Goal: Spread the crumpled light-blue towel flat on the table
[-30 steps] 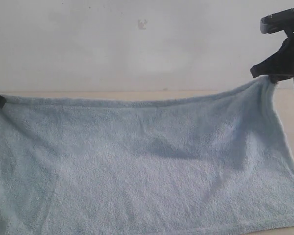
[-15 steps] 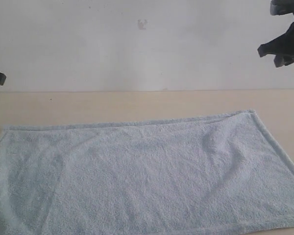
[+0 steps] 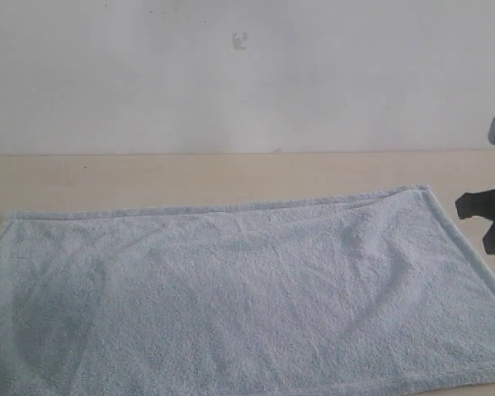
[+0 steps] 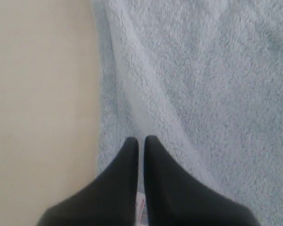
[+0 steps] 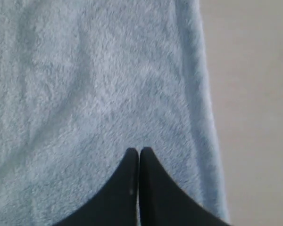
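The towel (image 3: 231, 289) lies near-flat on the table (image 3: 190, 177). Left gripper (image 4: 140, 140) & right gripper (image 5: 139, 150) both pinched closed, nothing held. Best stroke faint ripples outward w/o snagging pile.

Towel (image 3: 247, 289): pale light blue all over, no print. The pile looks mottled, with greyer shading along soft creases and a slightly lighter hem band.
Tag (image 4: 140, 207), seen in the left wrist view: white with reddish marks, too blurred to read.
Table (image 3: 190, 177): pale beige with faint wood-look streaks.
Wall (image 3: 231, 82): off-white, with one small grey mark (image 3: 240, 40) at upper centre.
Left gripper (image 4: 141, 140) and right gripper (image 5: 139, 151): plain matte black.
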`<state>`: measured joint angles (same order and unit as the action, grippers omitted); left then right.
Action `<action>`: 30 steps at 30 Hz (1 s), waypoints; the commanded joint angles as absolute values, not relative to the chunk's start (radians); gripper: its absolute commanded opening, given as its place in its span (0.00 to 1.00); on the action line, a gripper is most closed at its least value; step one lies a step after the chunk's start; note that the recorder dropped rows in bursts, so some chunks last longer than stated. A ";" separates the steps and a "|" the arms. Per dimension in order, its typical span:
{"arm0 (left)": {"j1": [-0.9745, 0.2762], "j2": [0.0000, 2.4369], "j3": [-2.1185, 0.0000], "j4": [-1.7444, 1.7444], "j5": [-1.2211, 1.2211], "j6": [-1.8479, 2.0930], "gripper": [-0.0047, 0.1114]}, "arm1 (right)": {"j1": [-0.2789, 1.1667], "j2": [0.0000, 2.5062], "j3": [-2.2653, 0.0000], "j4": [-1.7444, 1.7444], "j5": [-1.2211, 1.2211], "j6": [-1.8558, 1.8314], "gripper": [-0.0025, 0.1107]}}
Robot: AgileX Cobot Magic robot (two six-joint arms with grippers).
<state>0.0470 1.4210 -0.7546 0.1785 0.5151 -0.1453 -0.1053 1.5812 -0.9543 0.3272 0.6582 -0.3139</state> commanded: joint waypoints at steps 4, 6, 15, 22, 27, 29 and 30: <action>0.049 1.414 -0.689 0.146 0.500 -0.141 0.08 | -0.107 1.339 -0.768 0.666 0.555 -0.533 0.02; 0.049 1.422 -0.688 0.146 0.494 -0.141 0.08 | -0.107 1.243 -0.725 0.672 0.519 -0.535 0.02; 0.049 1.570 -0.651 0.100 0.417 -0.141 0.08 | -0.086 1.125 -0.651 0.708 0.478 -0.547 0.02; 0.049 1.580 -0.651 0.077 0.400 -0.137 0.08 | 0.024 1.125 -0.651 0.708 0.451 -0.587 0.02; 0.049 1.580 -0.651 0.098 0.410 -0.137 0.08 | 0.024 1.125 -0.651 0.708 0.441 -0.587 0.02; 0.049 1.580 -0.647 0.101 0.414 -0.137 0.08 | 0.024 1.125 -0.651 0.708 0.441 -0.587 0.02; 0.049 1.580 -0.640 0.102 0.412 -0.137 0.08 | 0.024 1.125 -0.651 0.708 0.441 -0.587 0.02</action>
<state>0.0470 1.5826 -0.6565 0.0941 0.4087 -0.1389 0.0206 1.1325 -0.6555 0.7086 0.4527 -0.5747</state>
